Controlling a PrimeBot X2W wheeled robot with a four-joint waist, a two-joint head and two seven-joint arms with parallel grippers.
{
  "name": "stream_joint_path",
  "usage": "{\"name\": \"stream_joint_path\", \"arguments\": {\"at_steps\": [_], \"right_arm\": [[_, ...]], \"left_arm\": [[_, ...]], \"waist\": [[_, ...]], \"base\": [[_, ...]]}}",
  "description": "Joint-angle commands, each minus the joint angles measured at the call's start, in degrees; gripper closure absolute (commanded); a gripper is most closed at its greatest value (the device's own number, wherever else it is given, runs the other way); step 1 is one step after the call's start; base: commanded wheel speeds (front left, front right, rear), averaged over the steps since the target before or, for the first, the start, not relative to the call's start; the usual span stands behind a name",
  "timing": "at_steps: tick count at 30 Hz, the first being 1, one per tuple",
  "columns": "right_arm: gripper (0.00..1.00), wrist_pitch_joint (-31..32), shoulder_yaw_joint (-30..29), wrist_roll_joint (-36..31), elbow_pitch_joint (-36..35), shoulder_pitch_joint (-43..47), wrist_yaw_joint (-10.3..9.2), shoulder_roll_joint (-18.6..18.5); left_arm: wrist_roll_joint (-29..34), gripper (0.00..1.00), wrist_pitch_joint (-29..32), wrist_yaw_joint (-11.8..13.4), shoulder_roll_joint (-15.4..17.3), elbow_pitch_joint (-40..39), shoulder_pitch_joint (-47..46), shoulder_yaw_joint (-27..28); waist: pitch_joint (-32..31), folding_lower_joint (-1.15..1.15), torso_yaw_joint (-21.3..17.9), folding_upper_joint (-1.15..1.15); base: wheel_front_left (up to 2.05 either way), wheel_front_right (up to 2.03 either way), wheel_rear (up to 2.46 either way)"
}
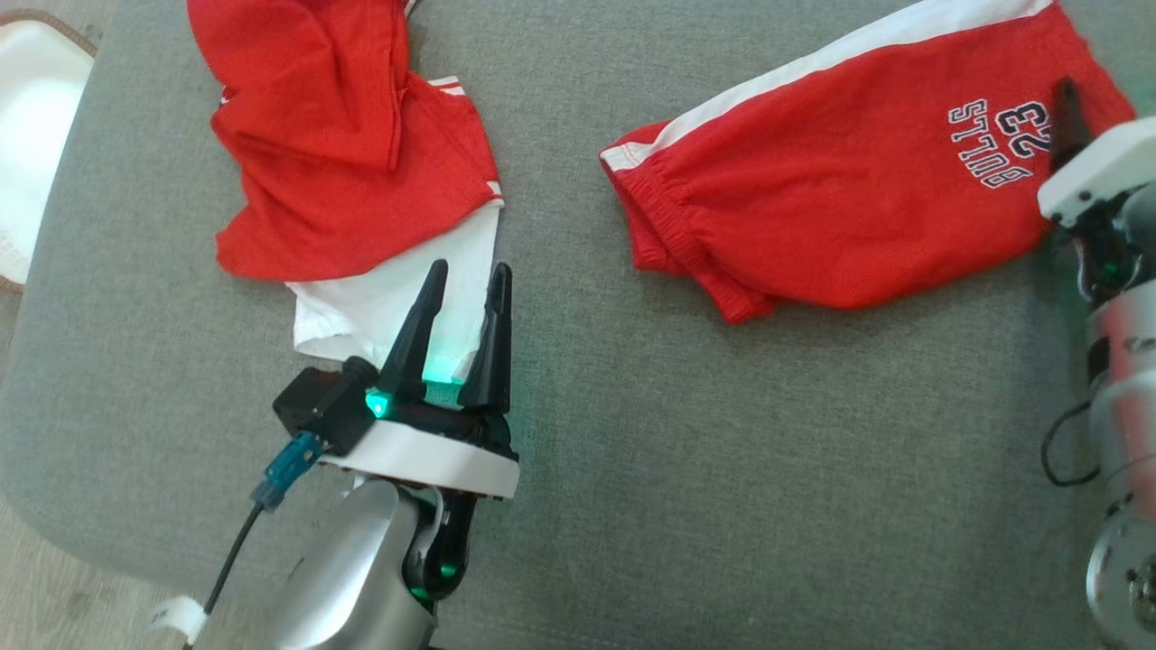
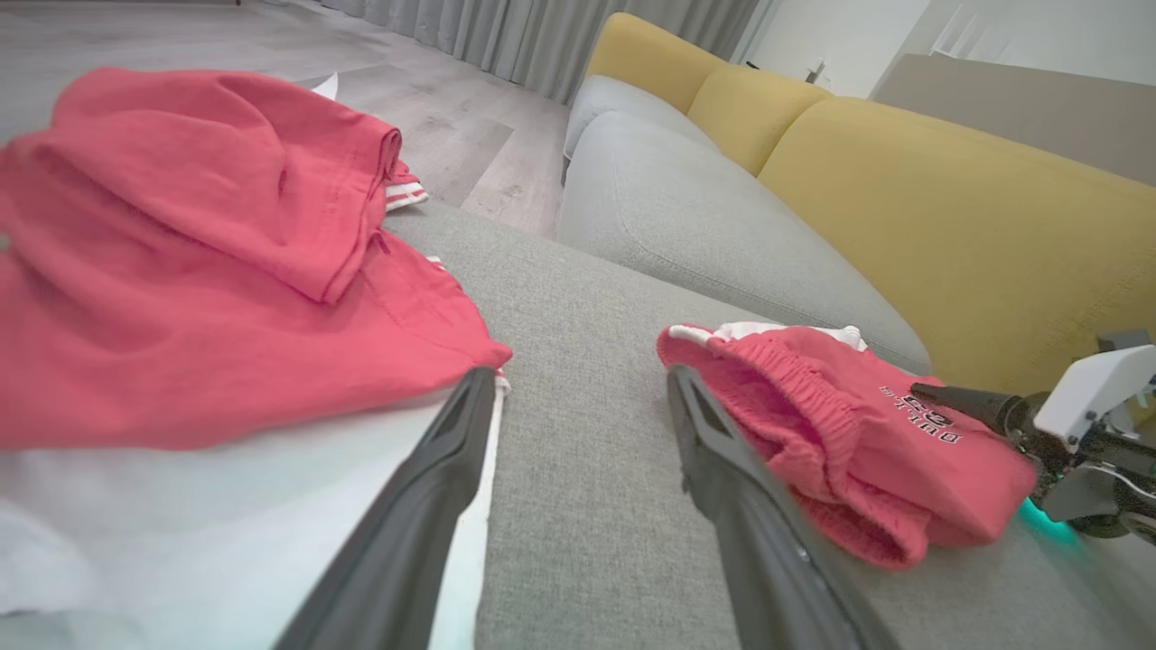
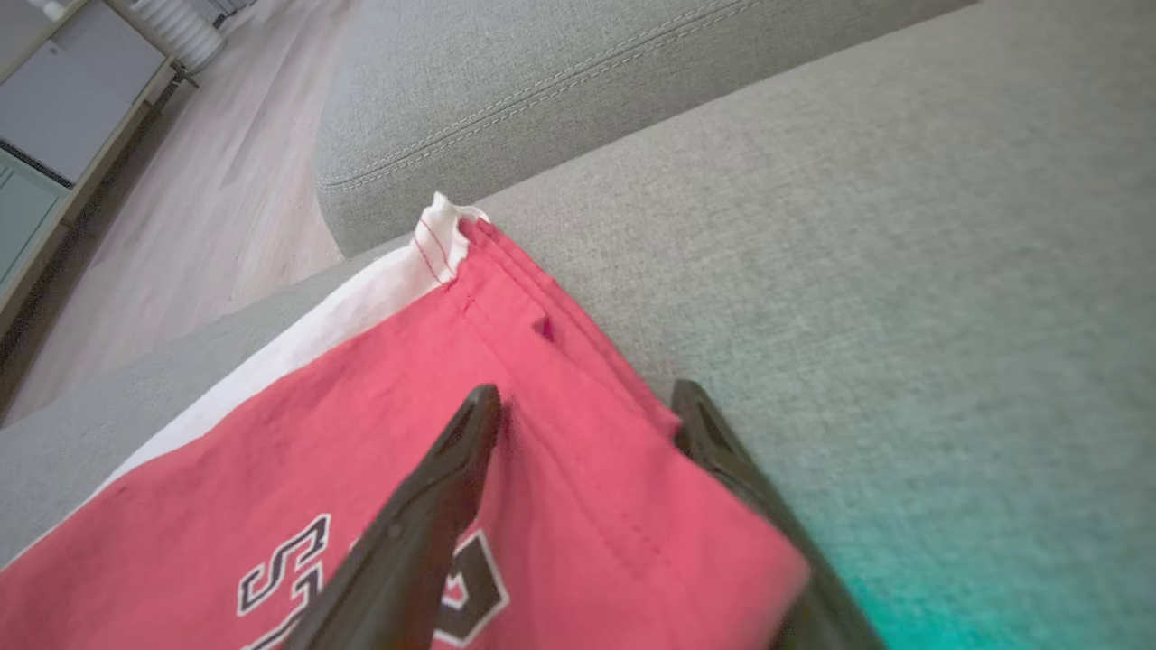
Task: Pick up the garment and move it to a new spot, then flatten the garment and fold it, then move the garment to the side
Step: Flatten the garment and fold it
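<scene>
Shorts [image 1: 858,181] edge inside spread right end effector [image 3: 587,397]; left end effector [image 1: 470,268] spread over white cloth [image 1: 352,311].

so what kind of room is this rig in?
Probably a home living room: grey sofa with yellow back cushions, wood-look floor, long curtains, and red shorts laid on a grey upholstered seat.

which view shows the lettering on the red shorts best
The head view: the whole lettering on the red shorts shows from above, though sideways. The left wrist view has it small and far off. The right wrist view catches part of it, cut off at the bottom edge.
</scene>
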Motion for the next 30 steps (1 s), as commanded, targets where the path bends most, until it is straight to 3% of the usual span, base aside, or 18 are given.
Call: {"name": "stream_joint_path", "arguments": {"at_steps": [1, 14, 30], "right_arm": [[1.00, 1.17, 1.95, -0.31, 1.77, 0.63, -0.04, 1.84], [1.00, -9.75, 3.13, 5.60, 1.73, 0.17, -0.04, 1.45], [1.00, -17.42, 0.78, 12.83, -9.30, 15.89, -0.04, 4.21]], "left_arm": [[-0.23, 0.00, -0.53, 0.43, 0.47, -1.88, -1.80, 1.29], [0.38, 0.00, -0.53, 0.46, 0.47, -1.33, -1.56, 2.13], [1.65, 0.00, -0.53, -0.56, 0.47, -1.33, 2.31, 5.23]], "waist": [[0.17, 0.00, 0.11, 0.00], [-2.78, 0.00, -4.37, 0.00], [-10.22, 0.00, -13.10, 0.00]], "base": [[0.00, 0.00, 0.00], [0.00, 0.00, 0.00], [0.00, 0.00, 0.00]]}}
